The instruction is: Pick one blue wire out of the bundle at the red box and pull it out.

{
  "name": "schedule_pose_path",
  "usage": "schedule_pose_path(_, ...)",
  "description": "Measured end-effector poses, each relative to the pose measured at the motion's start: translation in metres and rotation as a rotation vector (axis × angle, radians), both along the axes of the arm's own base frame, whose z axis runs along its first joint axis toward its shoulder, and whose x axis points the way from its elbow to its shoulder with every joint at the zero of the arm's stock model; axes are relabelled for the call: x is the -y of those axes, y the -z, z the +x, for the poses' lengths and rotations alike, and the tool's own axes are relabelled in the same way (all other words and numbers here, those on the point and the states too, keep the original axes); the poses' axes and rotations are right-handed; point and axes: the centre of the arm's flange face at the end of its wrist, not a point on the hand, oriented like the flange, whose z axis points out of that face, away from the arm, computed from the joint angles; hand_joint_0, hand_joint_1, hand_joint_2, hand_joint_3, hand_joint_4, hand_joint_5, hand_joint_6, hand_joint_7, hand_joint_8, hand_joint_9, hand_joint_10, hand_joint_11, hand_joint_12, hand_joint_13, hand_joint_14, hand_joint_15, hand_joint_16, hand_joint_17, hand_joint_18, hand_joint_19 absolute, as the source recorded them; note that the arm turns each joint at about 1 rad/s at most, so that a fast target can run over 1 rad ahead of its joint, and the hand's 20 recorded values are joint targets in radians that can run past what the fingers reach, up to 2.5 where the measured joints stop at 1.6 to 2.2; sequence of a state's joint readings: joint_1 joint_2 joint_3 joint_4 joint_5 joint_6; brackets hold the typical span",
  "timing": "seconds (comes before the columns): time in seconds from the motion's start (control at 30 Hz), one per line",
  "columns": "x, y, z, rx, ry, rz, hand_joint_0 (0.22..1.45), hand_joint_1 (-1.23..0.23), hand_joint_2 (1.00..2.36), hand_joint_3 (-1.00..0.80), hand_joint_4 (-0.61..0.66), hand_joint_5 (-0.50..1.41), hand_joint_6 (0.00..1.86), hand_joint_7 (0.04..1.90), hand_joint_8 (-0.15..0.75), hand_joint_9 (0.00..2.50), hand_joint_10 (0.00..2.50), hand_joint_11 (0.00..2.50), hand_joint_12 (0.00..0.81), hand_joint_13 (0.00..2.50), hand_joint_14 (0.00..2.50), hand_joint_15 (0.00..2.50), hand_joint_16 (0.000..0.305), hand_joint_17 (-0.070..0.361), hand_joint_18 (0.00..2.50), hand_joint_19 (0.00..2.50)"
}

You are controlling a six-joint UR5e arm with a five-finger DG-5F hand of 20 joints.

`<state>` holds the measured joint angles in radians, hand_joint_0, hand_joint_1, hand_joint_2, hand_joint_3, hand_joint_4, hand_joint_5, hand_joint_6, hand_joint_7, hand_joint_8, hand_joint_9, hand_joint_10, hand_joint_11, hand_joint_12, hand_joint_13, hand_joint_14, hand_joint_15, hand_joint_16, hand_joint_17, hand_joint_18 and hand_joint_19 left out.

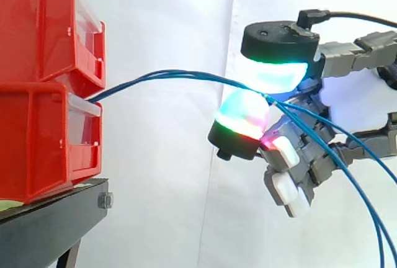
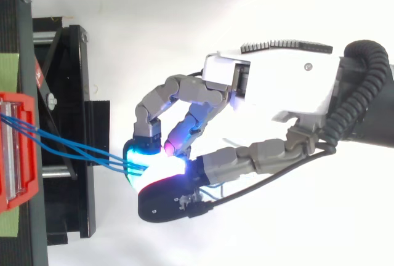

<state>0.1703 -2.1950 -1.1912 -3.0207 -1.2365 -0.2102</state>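
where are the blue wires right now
In the side view the blue wires run from the lower red bin at left to the hand at right, pinched between its fingertips, then trail down to the lower right.

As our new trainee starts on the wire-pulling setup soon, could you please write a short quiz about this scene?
1. True or false: the hand pinches blue wires between its glowing fingertips.
2. Where do the wires come out? A) the upper red bin B) the lower red bin C) the black stand
3. Fill in: in the side view, past the fingertips the wires run toward the ____ right corner.
Key: 1 true; 2 B; 3 lower.
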Motion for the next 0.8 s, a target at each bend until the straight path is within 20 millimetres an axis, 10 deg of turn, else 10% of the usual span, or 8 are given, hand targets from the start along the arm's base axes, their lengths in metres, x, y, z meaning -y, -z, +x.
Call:
schedule_pose_path(0.33,0.0006,-0.0058,-0.0006,-0.021,0.000,-0.003,0.66,-0.85,1.00,-0.49,0.13,-0.22,0.97,0.81,0.338,0.97,0.01,0.83,0.363,0.96,0.02,0.57,0.035,0.080,0.85,0.51)
schedule_pose_path(0.8,0.0020,-0.0058,-0.0011,-0.026,0.001,-0.004,0.59,-0.52,1.01,-0.30,0.11,-0.19,0.94,0.92,0.370,1.08,0.01,0.82,0.371,0.98,0.02,0.60,0.033,0.074,0.79,0.59)
